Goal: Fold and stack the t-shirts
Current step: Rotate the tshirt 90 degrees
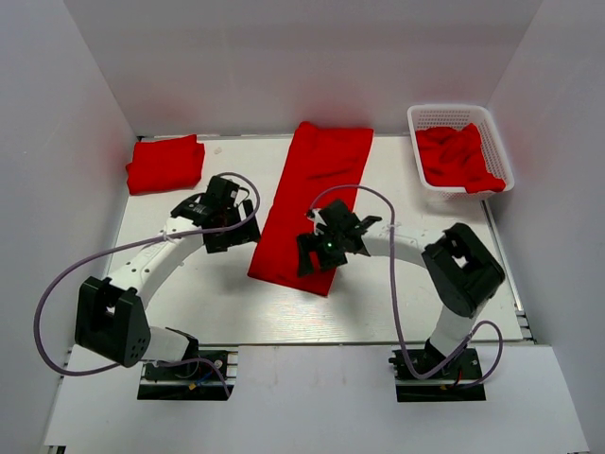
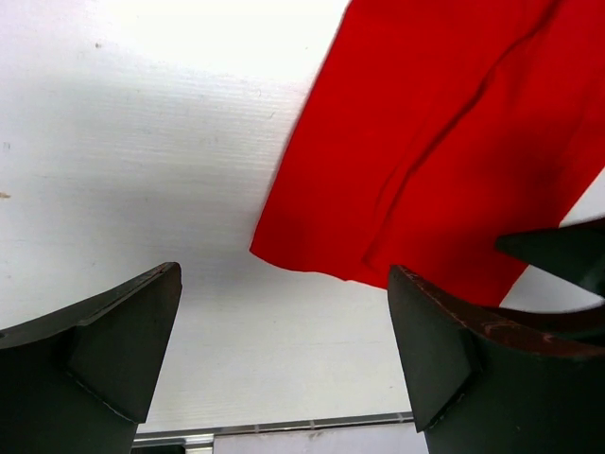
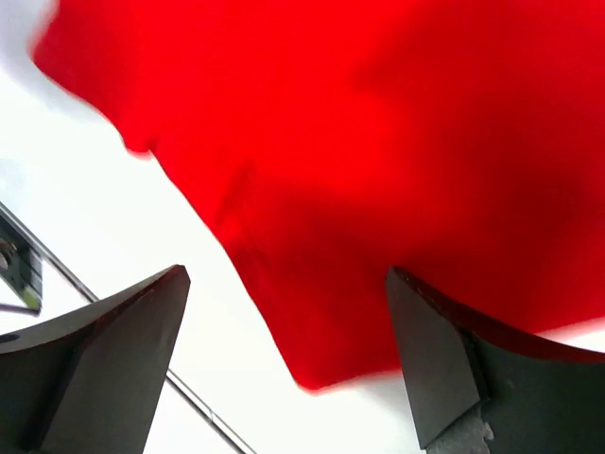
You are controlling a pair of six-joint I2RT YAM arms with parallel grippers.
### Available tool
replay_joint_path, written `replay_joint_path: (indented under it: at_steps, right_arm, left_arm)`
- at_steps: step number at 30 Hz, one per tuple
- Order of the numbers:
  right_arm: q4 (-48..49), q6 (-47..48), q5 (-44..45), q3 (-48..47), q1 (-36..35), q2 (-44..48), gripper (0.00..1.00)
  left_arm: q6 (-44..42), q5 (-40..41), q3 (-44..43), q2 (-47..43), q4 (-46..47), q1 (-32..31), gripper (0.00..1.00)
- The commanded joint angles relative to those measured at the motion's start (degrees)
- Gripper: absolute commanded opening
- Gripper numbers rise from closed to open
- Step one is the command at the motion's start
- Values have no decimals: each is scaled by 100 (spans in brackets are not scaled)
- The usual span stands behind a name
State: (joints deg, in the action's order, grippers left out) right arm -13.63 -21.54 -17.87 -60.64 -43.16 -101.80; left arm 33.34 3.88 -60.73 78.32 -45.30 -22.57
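Centre frame: t-shirt lies folded as long strip, axis running upper centre to lower centre. Right gripper, jaws apart, hovers over lower end. Left gripper, jaws apart, just left of strip.

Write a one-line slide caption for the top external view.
Open left hand beside and open right hand over a long red t-shirt; folded t-shirt far left, crumpled t-shirts in white basket far right.

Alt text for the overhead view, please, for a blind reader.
A long red t-shirt lies mid-table, open left gripper beside it, open right gripper over its near end. A folded red shirt sits back left; a white basket of crumpled red shirts back right.
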Motion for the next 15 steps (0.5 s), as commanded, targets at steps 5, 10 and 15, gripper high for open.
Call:
replay_joint_path:
  at_steps: [5, 10, 15]
  right_arm:
    - [-289, -411, 696, 1360, 35, 880, 90]
    - [-482, -544, 1091, 1740, 53, 1398, 90]
    - [-940, -299, 1436, 1416, 53, 1742, 90]
  left_arm:
    - [-90, -387, 456, -204, 284, -63, 100]
    - [-188, -1231, 975, -64, 961, -134, 100]
    - [-336, -1390, 1107, 121, 1252, -519, 100]
